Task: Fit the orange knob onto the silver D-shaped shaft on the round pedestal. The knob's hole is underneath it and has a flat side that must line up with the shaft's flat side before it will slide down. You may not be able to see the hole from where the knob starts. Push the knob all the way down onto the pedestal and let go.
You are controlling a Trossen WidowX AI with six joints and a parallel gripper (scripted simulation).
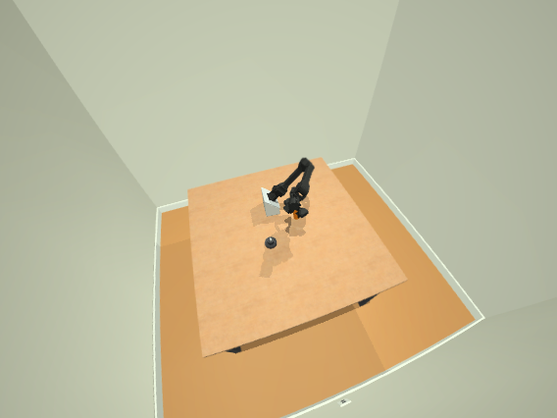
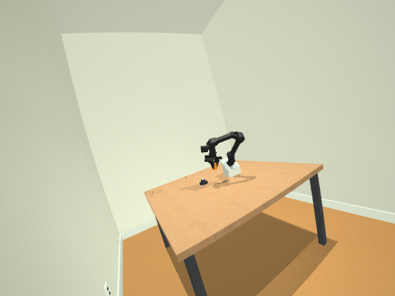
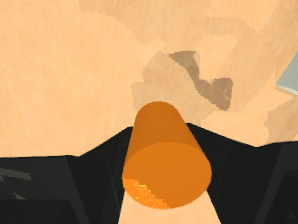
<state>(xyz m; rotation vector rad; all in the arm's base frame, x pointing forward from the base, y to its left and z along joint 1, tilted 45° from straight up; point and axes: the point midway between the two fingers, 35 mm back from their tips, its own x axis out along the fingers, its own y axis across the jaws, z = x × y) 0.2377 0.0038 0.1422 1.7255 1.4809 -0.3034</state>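
The orange knob (image 1: 296,215) (image 2: 215,166) (image 3: 167,175) is held up above the table. My gripper (image 2: 215,167) (image 3: 158,130) is shut on it, with a black finger on each side. The knob's underside and hole are hidden in all views. The round dark pedestal (image 1: 271,243) (image 2: 203,183) stands on the table with its small silver shaft (image 2: 203,179) upright. In the exterior view the pedestal is to the left of the knob and lower. The pedestal is out of the wrist view. The shaft's flat side is too small to make out.
The white base block (image 1: 272,208) (image 2: 231,170) (image 3: 291,77) of the arm stands on the wooden table (image 1: 235,294) (image 2: 208,215), near the gripper. Shadows of the arm fall on the table around the pedestal and under the knob.
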